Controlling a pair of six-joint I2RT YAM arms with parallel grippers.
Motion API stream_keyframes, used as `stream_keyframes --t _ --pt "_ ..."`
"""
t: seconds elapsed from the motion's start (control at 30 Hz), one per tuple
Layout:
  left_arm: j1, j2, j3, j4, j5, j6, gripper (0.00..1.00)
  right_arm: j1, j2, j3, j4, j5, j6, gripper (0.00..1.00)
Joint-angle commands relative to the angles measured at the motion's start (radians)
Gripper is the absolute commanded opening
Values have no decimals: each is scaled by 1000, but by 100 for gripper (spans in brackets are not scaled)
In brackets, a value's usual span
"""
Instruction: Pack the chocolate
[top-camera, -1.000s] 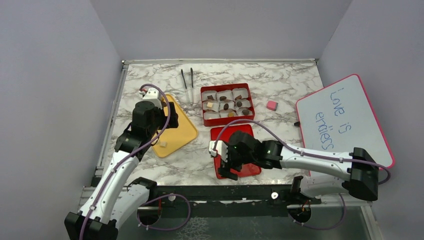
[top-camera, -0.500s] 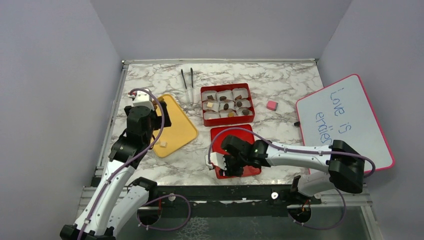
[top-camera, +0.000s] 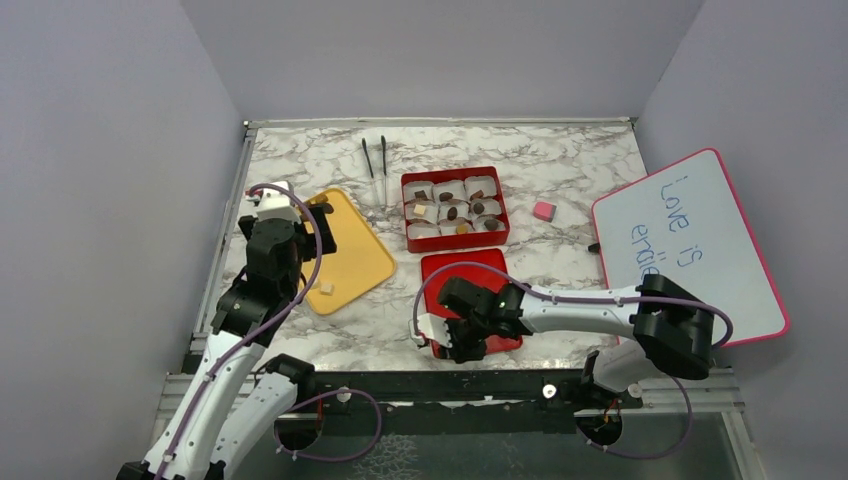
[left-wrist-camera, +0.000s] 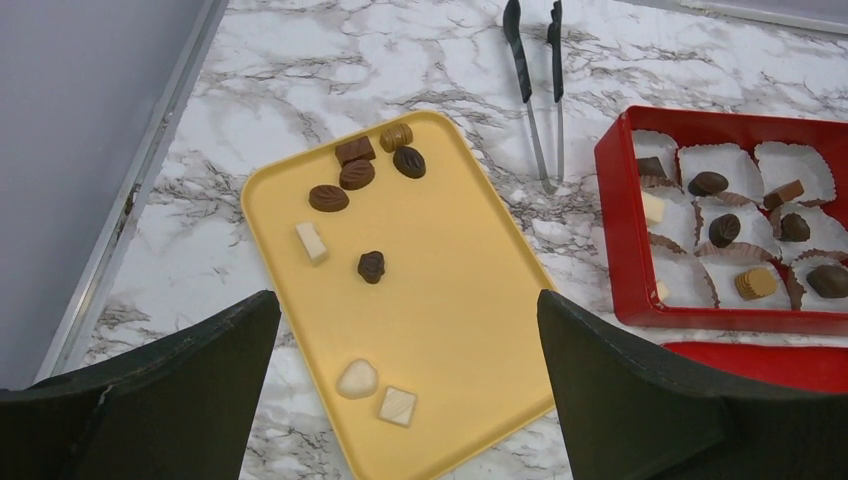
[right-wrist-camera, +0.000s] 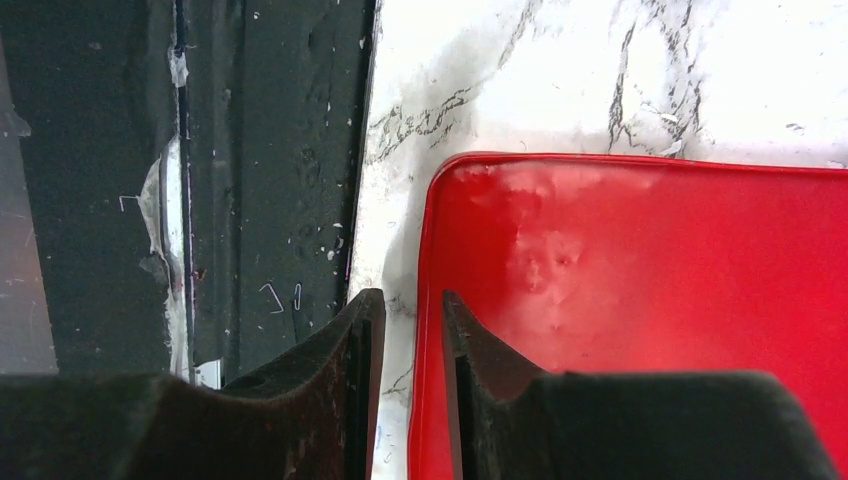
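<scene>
Several pieces of chocolate, dark rounds and pale cubes, lie loose on the yellow tray. More chocolate sits in paper cups in the red box. My left gripper hangs open above the tray's back left part, holding nothing. The flat red lid lies in front of the box. My right gripper is low at the lid's near left corner. Its jaws straddle the lid's rim, one finger on the marble and one inside the lid, nearly together.
Black tongs lie behind the tray. A small pink block sits right of the box, and a pink-framed whiteboard leans at the right. The table's dark front rail runs close beside my right gripper.
My right gripper slid toward the lid's near left corner and narrowed its jaws onto the rim. My left arm drew back to the left over the tray, still open.
</scene>
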Motion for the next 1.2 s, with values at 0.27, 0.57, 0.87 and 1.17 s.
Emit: stream_keyframes --t 0.27,0.57,0.87,1.17 --pt "-2 -33 7 16 -53 4 99 30 77 -18 47 61 -15 30" --pt "-2 -32 -4 31 -32 13 99 64 78 -9 42 88 -17 12" --pt "-2 -57 -36 91 103 45 97 72 47 26 -2 36 8 1" --pt "-2 -245 -165 266 610 208 84 71 -75 49 -34 -48 48 1"
